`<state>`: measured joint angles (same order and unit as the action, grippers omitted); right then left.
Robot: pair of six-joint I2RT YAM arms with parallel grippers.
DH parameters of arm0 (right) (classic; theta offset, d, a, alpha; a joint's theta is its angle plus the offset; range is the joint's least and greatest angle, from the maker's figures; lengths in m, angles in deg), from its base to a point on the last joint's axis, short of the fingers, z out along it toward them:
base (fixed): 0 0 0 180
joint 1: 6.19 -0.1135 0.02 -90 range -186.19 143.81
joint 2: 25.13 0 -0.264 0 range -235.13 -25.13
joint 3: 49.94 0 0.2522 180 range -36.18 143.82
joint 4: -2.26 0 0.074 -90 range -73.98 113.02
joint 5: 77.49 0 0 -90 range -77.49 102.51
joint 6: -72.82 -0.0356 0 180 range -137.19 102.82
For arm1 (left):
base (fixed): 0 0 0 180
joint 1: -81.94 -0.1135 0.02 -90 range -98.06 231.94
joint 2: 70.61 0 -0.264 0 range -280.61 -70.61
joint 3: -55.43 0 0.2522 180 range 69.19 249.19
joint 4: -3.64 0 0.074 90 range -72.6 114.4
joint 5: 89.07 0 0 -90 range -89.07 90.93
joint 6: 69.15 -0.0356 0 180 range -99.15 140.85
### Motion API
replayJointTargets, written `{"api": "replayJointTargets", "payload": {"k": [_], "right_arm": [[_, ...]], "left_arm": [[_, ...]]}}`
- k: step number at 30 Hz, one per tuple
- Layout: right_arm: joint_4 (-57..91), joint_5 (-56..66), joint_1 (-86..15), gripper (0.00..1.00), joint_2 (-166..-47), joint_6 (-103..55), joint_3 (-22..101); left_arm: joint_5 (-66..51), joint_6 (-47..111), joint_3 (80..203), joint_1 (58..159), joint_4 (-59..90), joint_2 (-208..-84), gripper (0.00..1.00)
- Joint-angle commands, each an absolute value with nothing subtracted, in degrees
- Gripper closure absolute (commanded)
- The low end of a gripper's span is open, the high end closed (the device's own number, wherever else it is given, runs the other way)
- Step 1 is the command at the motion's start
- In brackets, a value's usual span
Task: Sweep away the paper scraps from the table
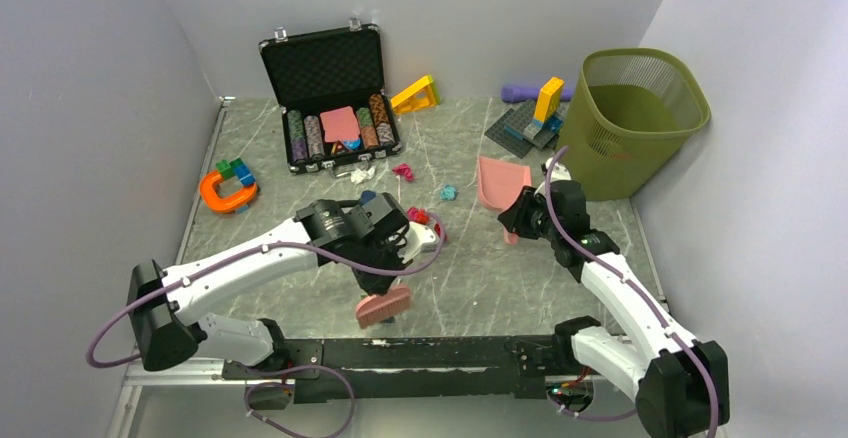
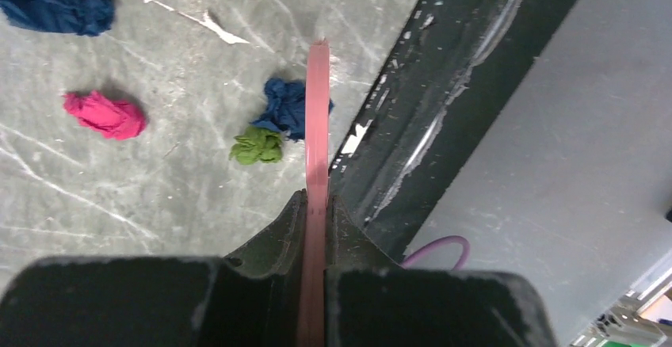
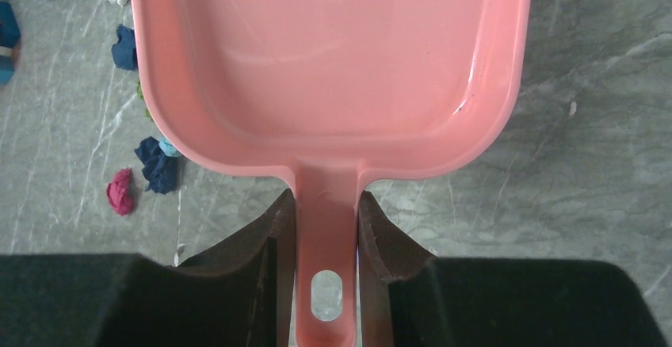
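Left pincer (image 2: pixel 317 214): clenched on the flat handle of the pink brush (image 2: pixel 318 117), which points down at the table (image 1: pixel 480 283) close to its near edge.
Right pincer (image 3: pixel 326 216): clenched on the handle of the pink dustpan (image 3: pixel 329 70), over the right half of the table. I cannot tell if its lip touches the table.
Paper scraps (image 1: pixel 403 171): some wads lie in the middle of the table, toward the open case (image 1: pixel 330 93) at the far edge. A navy wad (image 2: pixel 287 105) and a green wad (image 2: pixel 256 146) lie together just beside the brush.
Direction from the brush: these two wads are on the side of the brush away from the near edge. A magenta wad (image 2: pixel 105 115) lies farther out on the same side.
Long axis: the brush head runs roughly along the near edge.
Dustpan mouth: it opens toward the far edge, well apart from the brush.
Nearer arm: the left arm is nearer to the wads.
Coming move, as I judge: the brush must push the wads toward the right edge, into the pan, or the pan must come closer.
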<state>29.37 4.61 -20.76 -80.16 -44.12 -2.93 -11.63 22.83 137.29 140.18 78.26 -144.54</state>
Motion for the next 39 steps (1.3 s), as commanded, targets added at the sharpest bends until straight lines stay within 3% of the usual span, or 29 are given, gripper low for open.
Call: {"api": "replayJointTargets", "payload": {"k": [1,11,19,26,32,39], "right_arm": [[28.5,6.3,-21.0,1.00,-77.5,-43.0,-1.1],[28.9,6.3,-21.0,1.00,-77.2,-43.1,-0.6],[29.4,6.4,-21.0,1.00,-76.9,-43.0,-0.2],[29.7,6.5,-21.0,1.00,-76.8,-43.1,-0.1],[29.6,6.5,-21.0,1.00,-76.9,-43.2,-0.1],[30.0,6.7,-20.9,1.00,-76.7,-43.2,0.5]], "left_arm": [[-5.1,19.4,137.2,141.0,76.9,-146.2,1.00],[-2.3,16.2,135.0,141.0,71.3,-151.5,1.00],[27.0,20.1,138.4,140.8,69.5,-155.0,1.00],[33.3,23.7,142.3,140.8,67.3,-145.9,1.00],[24.1,23.7,140.5,140.5,64.0,-139.5,1.00],[0.4,27.7,141.4,135.4,60.3,-139.7,1.00]]}}
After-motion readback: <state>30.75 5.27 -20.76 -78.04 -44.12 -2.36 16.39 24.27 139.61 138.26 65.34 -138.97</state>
